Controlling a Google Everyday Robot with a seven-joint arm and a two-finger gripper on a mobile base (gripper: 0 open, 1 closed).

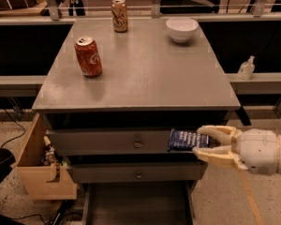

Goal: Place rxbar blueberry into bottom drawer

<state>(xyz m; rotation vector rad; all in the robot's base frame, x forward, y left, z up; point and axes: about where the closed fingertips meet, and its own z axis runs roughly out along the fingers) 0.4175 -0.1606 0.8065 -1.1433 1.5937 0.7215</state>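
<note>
Gripper [200, 143] at four o'clock grasps the blue snack bar [183, 139], level with the upper drawer [107, 142]; bottom drawer [133, 206] lies open at six o'clock.

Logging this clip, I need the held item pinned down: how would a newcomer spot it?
Find the grey cabinet; in front of its upper drawer, right side, the gripper clamps the rxbar blueberry. It is flat, dark blue with white lettering, unlike the round cans on top.

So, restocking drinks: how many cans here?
2, both on the cabinet: red can front left, tan can at the back. The gripper holds the rxbar blueberry below.
</note>
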